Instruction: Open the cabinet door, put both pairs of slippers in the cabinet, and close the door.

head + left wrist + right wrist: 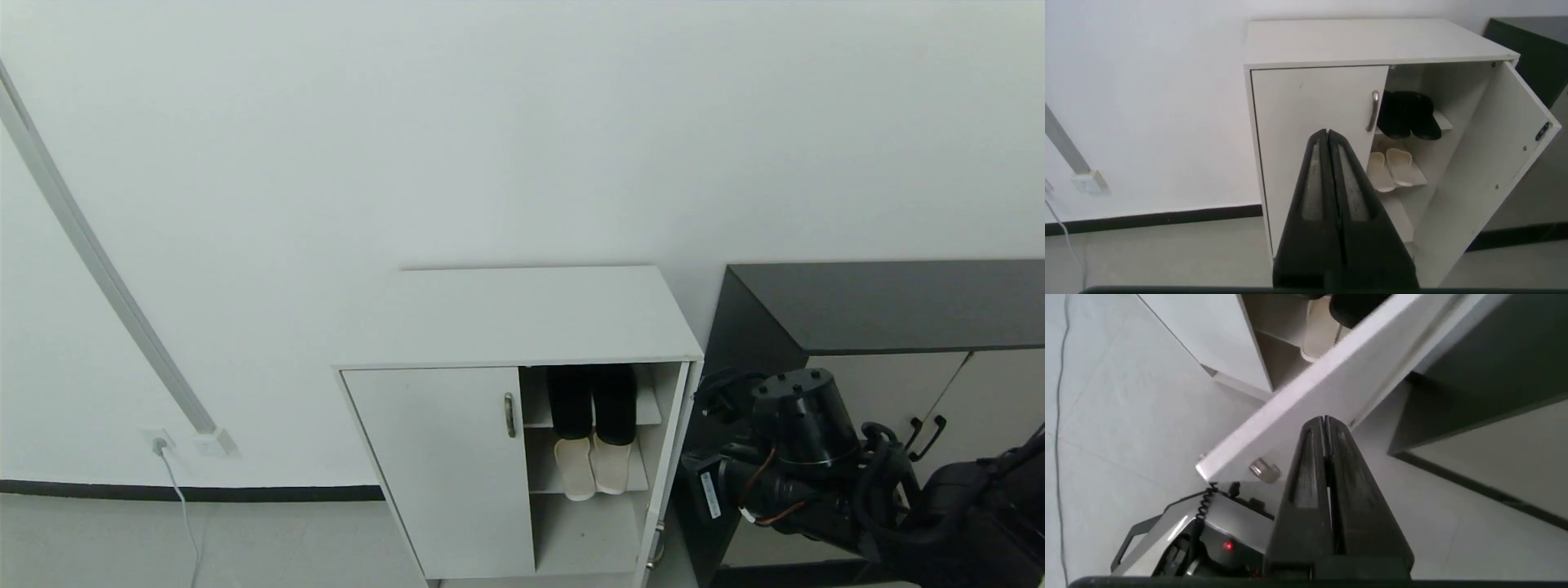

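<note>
Head view shows both pairs already inside the white two-door laminate cabinet (522, 314): the black slippers (592, 400) are on the upper shelf and the cream slippers (592, 467) on the shelf below. Only the open right-hand door (1503, 155) is left for you. Expect a stiff, light hinged panel that swings freely. Push flat on its outer face near the free edge, gently, to avoid a slam. The left end effector (1328, 135) and right end effector (1326, 423) each have their fingers pressed together, holding nothing.

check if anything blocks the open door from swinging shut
Nothing visible does. The door stands open with nothing in its swing; the black slippers and white slippers sit on shelves inside the cabinet. The right gripper is on the door's outer side, not in its path.
</note>
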Tool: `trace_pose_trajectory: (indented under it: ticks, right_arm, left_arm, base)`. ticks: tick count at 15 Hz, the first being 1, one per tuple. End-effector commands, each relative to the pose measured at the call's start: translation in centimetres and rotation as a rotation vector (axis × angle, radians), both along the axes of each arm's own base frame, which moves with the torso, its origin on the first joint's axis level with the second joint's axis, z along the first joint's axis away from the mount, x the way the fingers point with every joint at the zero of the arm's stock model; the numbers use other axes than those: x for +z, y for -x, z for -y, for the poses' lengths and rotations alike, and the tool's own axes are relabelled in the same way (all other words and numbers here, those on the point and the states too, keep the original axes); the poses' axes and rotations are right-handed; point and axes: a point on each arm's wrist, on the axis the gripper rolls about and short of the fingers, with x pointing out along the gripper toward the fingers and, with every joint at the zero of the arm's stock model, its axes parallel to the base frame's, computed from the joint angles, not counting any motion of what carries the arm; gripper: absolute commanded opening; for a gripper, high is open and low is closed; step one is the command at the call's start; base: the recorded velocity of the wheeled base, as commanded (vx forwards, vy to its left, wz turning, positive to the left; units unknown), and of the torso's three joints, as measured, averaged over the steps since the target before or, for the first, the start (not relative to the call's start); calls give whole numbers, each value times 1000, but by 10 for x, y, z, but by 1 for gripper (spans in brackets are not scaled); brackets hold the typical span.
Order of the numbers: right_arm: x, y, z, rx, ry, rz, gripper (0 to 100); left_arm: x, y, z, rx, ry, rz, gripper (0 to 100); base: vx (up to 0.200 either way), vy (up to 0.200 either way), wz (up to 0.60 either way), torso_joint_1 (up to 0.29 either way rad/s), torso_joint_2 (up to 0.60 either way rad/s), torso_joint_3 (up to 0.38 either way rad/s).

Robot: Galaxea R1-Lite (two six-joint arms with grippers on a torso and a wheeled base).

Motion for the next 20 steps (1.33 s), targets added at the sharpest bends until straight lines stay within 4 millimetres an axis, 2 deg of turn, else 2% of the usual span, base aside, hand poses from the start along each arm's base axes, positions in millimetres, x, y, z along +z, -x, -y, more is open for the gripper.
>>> trace_pose_trajectory:
  ticks: [1, 3, 10, 14, 20]
  right_arm:
    - [-25, -10, -8, -1, 23, -29, 0]
    - [-35, -16, -12, 1, 20, -24, 0]
    - [-46, -41, -28, -4, -3, 3, 0]
    - [-56, -64, -44, -12, -20, 24, 0]
    - [-61, -93, -56, -33, -54, 67, 0]
  left_arm:
    - [0, 0, 0, 0, 0, -1, 0]
    - [0, 0, 0, 0, 0, -1, 0]
    - [0, 0, 0, 0, 0, -1, 0]
    - [0, 0, 0, 0, 0, -1, 0]
    - [0, 0, 0, 0, 0, -1, 0]
  base:
    - [0, 0, 0, 0, 0, 0]
    - [0, 0, 0, 0, 0, 0]
    - [0, 0, 0, 0, 0, 0]
    - [0, 0, 0, 0, 0, 0]
    - [0, 0, 0, 0, 0, 0]
